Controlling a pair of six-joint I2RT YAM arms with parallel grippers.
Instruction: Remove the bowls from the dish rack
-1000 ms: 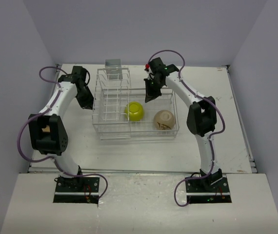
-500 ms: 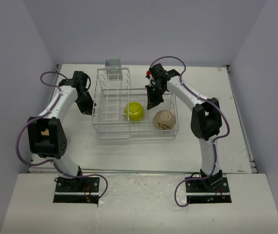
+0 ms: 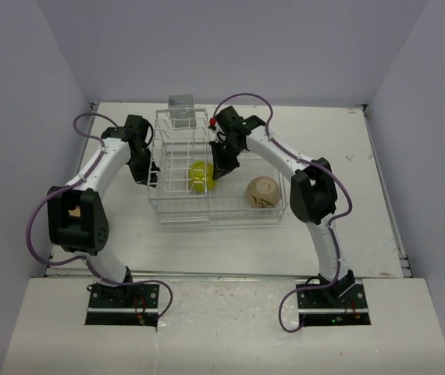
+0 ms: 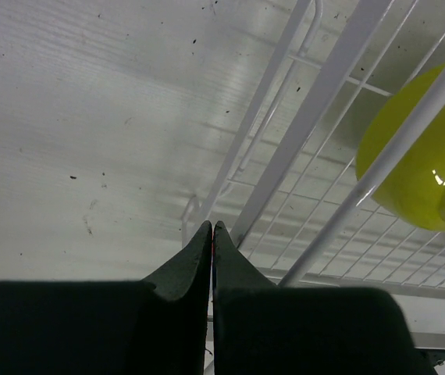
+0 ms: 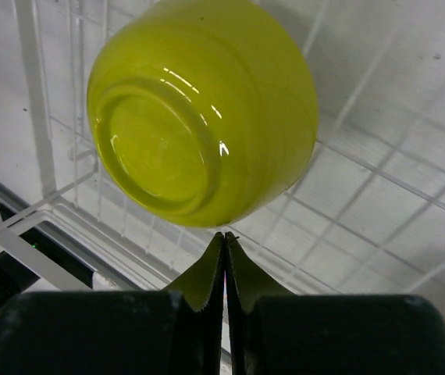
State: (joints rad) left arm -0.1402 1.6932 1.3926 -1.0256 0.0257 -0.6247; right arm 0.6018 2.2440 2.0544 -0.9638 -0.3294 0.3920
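A lab test cell: bare walls [image 3: 230,47] enclose a white table [image 3: 339,234].

Plain lilac-grey walls [image 3: 230,47] enclose a white surface [image 3: 363,226] on three sides. Small dark specks mark the surface. A pale grey ledge [image 3: 222,328] adjoins its near edge. Lighting is soft and even.

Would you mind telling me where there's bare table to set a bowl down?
Widest: the table strip between the near side of the dish rack and the arm bases. Also free: right of the rack, toward the table's edge. Crowded: the rack's left side, by the left gripper, and inside, around the yellow bowl and right gripper.
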